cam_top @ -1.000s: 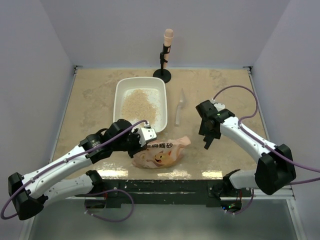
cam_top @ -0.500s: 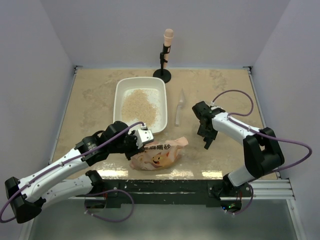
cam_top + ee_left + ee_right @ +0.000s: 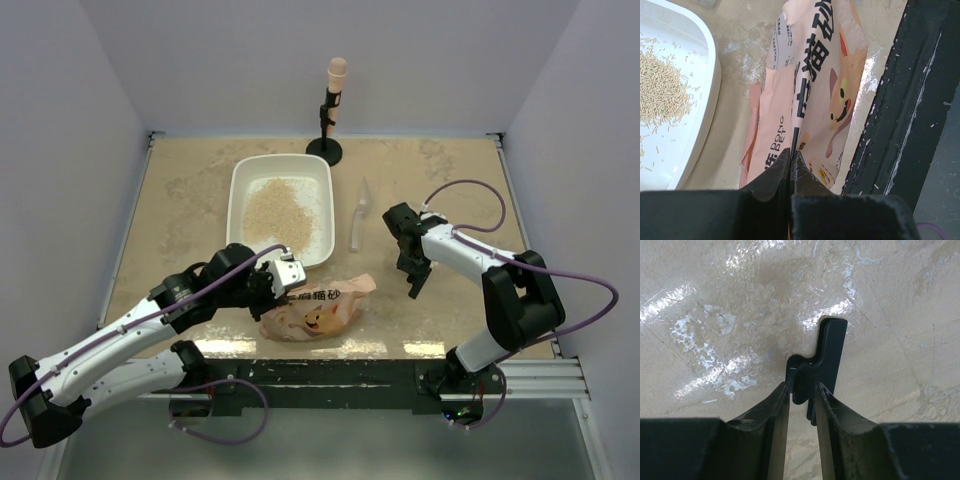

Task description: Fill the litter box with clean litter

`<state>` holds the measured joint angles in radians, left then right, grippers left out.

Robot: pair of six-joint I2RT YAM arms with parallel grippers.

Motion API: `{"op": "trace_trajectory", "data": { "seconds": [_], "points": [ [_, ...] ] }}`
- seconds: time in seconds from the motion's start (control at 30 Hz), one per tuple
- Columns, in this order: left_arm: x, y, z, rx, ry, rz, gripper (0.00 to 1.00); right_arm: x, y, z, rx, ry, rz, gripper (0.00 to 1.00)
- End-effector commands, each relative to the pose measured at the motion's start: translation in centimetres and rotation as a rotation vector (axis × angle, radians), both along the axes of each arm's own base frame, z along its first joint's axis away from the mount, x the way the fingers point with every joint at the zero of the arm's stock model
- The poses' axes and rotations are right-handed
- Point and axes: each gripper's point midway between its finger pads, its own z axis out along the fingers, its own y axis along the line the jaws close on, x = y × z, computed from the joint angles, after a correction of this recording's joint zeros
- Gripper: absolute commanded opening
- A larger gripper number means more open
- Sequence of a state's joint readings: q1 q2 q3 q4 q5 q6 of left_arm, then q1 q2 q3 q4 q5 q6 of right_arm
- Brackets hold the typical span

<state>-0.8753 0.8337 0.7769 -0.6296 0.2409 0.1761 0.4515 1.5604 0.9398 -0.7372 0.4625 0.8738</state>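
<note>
Desk, top view: mottled beige, glossy. White litter box, a smooth plastic rounded rectangle, lies toward 11 o'clock. The clean litter, tan granules, is spread thin inside. Crinkly pink bag lies at the box's 6 o'clock, slim clear scoop at its 3 o'clock.

Left wrist view: black left end effector is clamped fully closed on the bag's printed film edge. The litter box sits at 9 o'clock, its grains rod-shaped.

Right wrist view: right end effector is narrowly parted astride a flat black notched piece. It is not pinching the piece.
</note>
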Motion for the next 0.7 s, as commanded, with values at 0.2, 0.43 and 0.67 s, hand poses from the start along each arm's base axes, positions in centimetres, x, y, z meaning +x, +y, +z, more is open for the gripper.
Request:
{"op": "trace_trajectory", "data": {
  "seconds": [0.2, 0.43, 0.67],
  "points": [
    [1.1, -2.5, 6.3, -0.228, -0.145, -0.032, 0.0, -0.1, -1.1, -0.8, -0.051, -0.006, -0.02, 0.29],
    [1.1, -2.5, 6.4, -0.232, -0.151, -0.028, 0.0, -0.2, -1.2, -0.8, -0.048, -0.011, -0.025, 0.06],
    [1.2, -2.4, 6.4, -0.225, -0.153, -0.022, 0.0, -0.1, -0.9, 0.4, -0.025, -0.039, -0.02, 0.0]
  ]
}}
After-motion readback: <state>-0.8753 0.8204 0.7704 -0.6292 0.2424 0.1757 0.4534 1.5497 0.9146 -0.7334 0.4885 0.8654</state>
